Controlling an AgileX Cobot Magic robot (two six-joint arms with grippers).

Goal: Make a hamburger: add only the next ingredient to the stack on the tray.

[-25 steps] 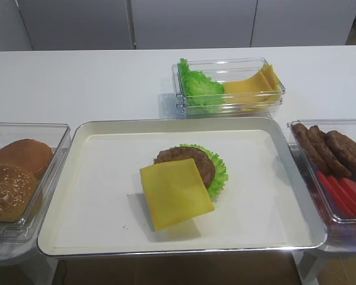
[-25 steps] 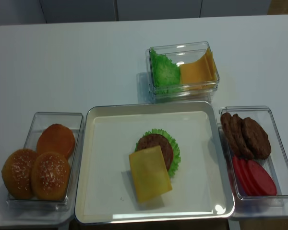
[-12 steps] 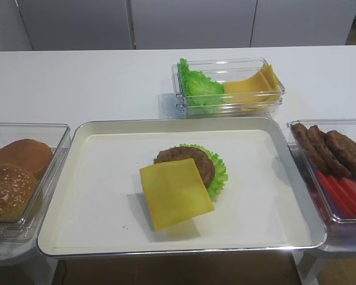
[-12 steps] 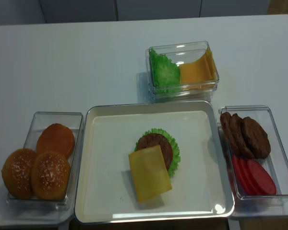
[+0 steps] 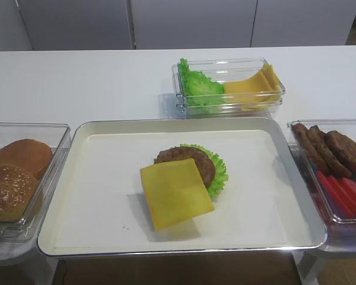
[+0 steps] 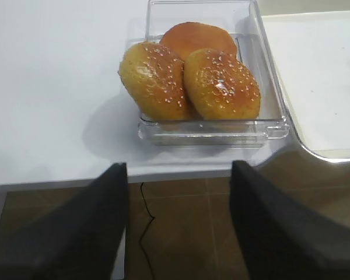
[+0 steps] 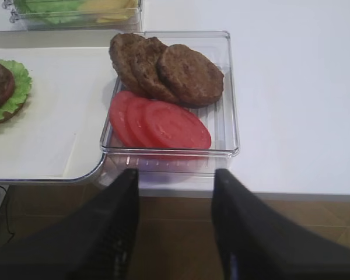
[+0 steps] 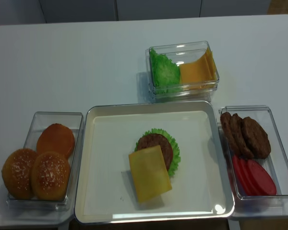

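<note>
At the far left, a clear tub [image 8: 43,160] of tan buns [image 8: 36,173] is seen beside the tray [image 8: 101,191]; in the exterior high view its left end is cut off by the frame. In the left wrist view the left gripper [image 6: 178,227] is held off the table edge in front of that tub, its two dark fingers [image 6: 93,233] spread wide with nothing between them; their bases are cut off at the bottom of the frame.

On the paper-lined tray the cheese slice [image 8: 150,173] is laid flat, turned slightly off square, its long axis running from the far left corner toward the near right. Only its far edge is draped over the near part of the patty [image 8: 157,144]; the rest juts out above the paper in front of the stack. The lettuce leaf [image 8: 174,152] is seen as a green frill around the patty's far and right sides, the remainder hidden.

Behind the tray, a tub [image 8: 182,72] of lettuce and cheese is set. To the right, dark patties [image 8: 245,136] and red slices [image 8: 253,176] are kept in another tub [image 8: 278,143]. In front of it the right gripper [image 7: 175,224] is seen with fingers [image 7: 125,227] apart, holding nothing.
</note>
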